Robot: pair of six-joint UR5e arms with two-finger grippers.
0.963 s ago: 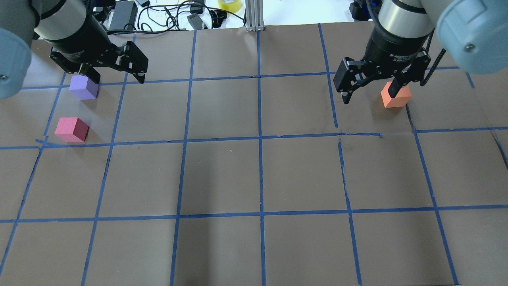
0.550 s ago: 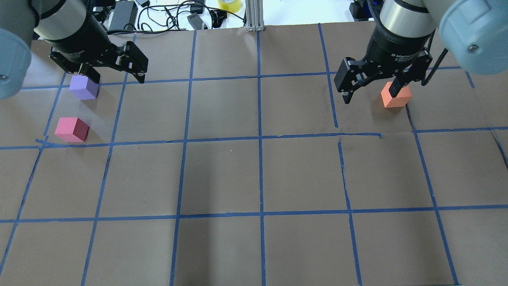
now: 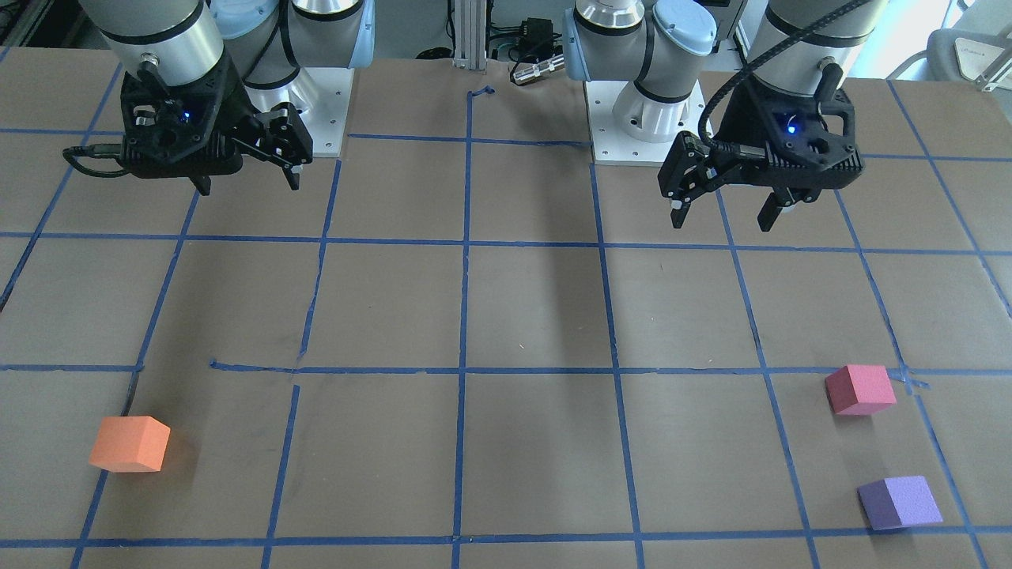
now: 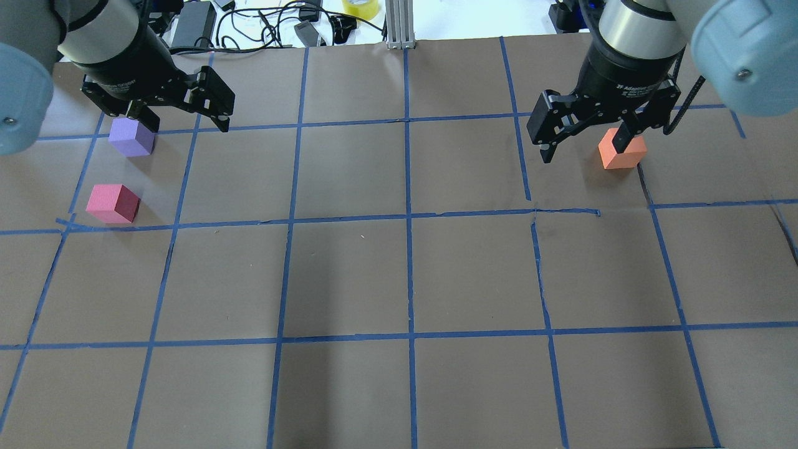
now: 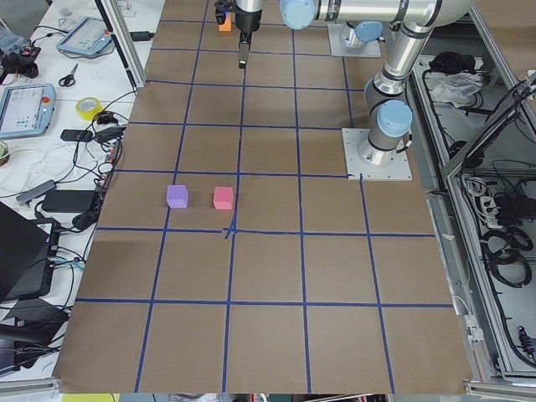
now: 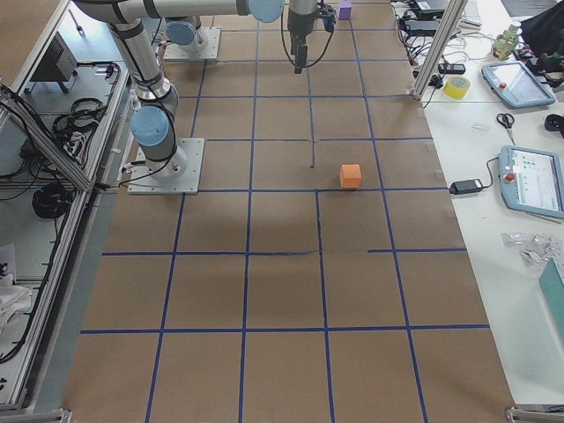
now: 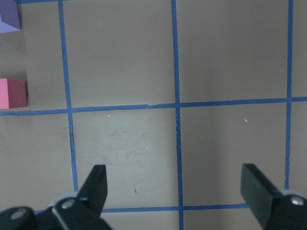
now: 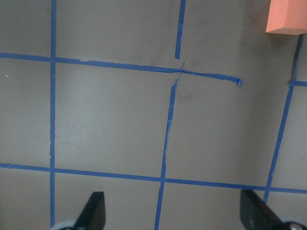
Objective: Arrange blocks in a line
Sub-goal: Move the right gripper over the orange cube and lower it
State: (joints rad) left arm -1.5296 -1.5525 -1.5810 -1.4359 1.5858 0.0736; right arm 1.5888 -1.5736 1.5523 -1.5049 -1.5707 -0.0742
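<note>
Three foam blocks lie on the brown gridded table. The purple block (image 4: 131,137) (image 3: 900,502) and the pink-red block (image 4: 112,203) (image 3: 860,390) sit close together at the far left. The orange block (image 4: 620,153) (image 3: 129,444) sits alone at the far right. My left gripper (image 4: 187,126) (image 3: 719,217) is open and empty, held high, nearer my base than the purple block. My right gripper (image 4: 583,154) (image 3: 251,186) is open and empty, also high. The left wrist view shows the purple block (image 7: 8,17) and the pink-red block (image 7: 12,93) at its left edge. The right wrist view shows the orange block (image 8: 288,17) at top right.
Blue tape lines divide the table into squares. An aluminium post (image 4: 399,25), cables and a yellow tape roll (image 4: 360,7) lie beyond the far edge. The two arm bases (image 3: 316,103) (image 3: 648,118) stand on the robot's side of the table.
Both grippers have drifted only slightly and stay open. The three blocks have not moved.
</note>
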